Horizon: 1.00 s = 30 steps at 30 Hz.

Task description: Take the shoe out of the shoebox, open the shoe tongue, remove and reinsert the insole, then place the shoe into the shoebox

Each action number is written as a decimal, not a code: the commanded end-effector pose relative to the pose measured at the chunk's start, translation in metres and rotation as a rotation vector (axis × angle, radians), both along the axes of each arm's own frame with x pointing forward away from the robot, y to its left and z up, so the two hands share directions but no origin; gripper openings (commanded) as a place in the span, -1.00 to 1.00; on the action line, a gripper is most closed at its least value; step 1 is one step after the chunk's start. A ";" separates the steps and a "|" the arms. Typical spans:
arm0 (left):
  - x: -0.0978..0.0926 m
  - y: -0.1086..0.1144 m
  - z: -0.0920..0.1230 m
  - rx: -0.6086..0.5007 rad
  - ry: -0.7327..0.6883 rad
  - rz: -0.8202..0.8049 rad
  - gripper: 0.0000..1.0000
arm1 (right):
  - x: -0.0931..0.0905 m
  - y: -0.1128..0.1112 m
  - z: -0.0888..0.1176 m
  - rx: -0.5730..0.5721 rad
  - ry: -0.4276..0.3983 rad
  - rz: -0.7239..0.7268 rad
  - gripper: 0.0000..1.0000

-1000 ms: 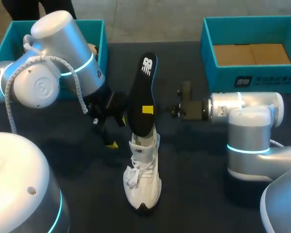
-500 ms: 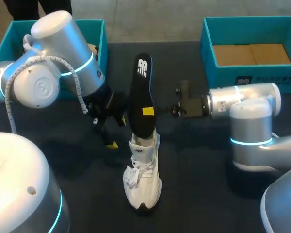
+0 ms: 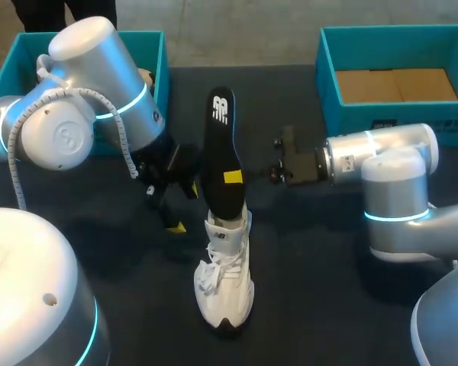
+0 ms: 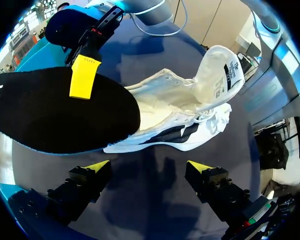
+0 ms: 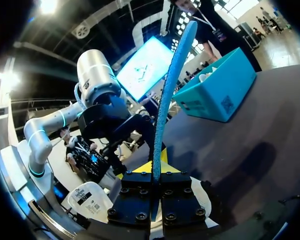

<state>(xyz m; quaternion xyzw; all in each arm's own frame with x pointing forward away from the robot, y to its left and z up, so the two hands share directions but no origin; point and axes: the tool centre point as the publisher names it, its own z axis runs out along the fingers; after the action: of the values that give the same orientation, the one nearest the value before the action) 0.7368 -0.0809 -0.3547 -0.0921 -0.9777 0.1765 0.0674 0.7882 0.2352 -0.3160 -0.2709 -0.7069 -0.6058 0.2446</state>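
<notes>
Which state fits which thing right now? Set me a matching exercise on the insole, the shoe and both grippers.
Things:
1. insole
2. shoe
3. left gripper
4. right gripper

States:
A. open, holding nothing
B. white, resting on the table
C. shut on the insole
D. black, rising upright from the shoe's opening

Pairs: 1-D, 2-B, 3-A, 4-C

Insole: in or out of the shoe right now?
Mostly out. The insole stands up from the shoe, only its lower end in the opening, clamped in the right tool.
</notes>
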 end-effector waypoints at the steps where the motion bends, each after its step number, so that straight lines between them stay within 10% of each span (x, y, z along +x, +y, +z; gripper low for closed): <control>1: -0.001 0.000 0.000 0.003 -0.003 0.001 1.00 | -0.002 0.001 -0.007 0.008 -0.005 0.001 -1.00; 30: -0.001 0.000 0.000 0.003 -0.003 0.001 1.00 | -0.016 0.001 -0.019 0.048 -0.033 -0.020 -1.00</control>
<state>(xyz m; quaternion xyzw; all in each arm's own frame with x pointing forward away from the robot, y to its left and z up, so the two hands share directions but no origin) 0.7368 -0.0809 -0.3547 -0.0920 -0.9777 0.1765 0.0674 0.7769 0.2342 -0.3275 -0.2596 -0.6938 -0.6291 0.2357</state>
